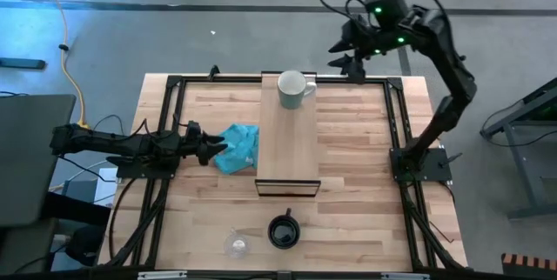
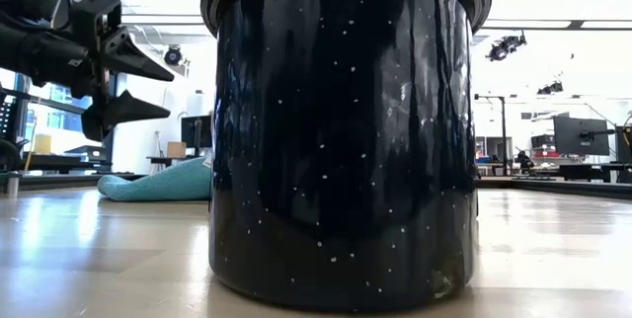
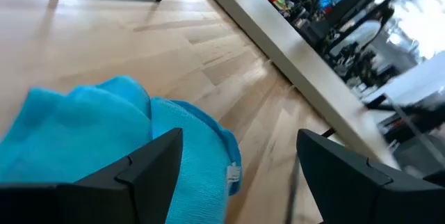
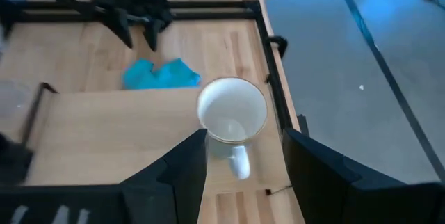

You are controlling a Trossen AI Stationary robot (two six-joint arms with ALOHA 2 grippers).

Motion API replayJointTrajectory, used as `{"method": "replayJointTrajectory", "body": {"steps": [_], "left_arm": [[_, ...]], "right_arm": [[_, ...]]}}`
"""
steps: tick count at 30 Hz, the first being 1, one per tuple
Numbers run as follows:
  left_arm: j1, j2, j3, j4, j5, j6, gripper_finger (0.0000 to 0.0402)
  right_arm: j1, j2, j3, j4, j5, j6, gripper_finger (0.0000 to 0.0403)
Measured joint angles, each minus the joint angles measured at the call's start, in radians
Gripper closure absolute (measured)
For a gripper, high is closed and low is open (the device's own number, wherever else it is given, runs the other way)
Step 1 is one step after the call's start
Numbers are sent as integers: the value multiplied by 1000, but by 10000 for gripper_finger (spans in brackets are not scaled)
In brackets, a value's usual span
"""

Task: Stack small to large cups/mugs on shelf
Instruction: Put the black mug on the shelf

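Observation:
The large white mug [image 1: 293, 89] stands upright on the far end of the light wooden shelf [image 1: 287, 145], its handle toward the table's right; it also shows in the right wrist view [image 4: 233, 116]. The black mug [image 1: 283, 230] stands on the table in front of the shelf and fills the low view [image 2: 346, 130]. The small clear glass cup [image 1: 237, 245] stands to its left. My right gripper [image 1: 348, 58] is open, raised beyond the table's far edge, right of the white mug. My left gripper [image 1: 213, 150] is open, raised just left of the teal cloth [image 1: 238, 147].
The teal cloth lies crumpled on the table against the shelf's left side, and shows in the left wrist view [image 3: 90, 140] and the low view [image 2: 158, 185]. A black metal frame [image 1: 165, 123] runs along the table's edges. Bare wood lies right of the shelf [image 1: 357, 158].

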Motion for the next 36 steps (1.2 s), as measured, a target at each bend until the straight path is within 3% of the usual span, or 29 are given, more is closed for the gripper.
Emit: {"method": "replayJointTrajectory", "body": {"steps": [3,14,21,28,36], "left_arm": [[0,0,0,0,18,-66,131],[0,0,0,73,327,-173,131],[0,0,0,176,362,-176,131],[0,0,0,178,446,-241,131],[0,0,0,178,455,-260,131]], "right_arm": [[0,-36,-2,-1,-53,7,224],[0,-143,-36,11,-153,37,224],[0,-188,-37,7,-202,65,224],[0,-243,-37,-89,-204,117,224],[0,-293,-37,-150,-230,244,224]]}}
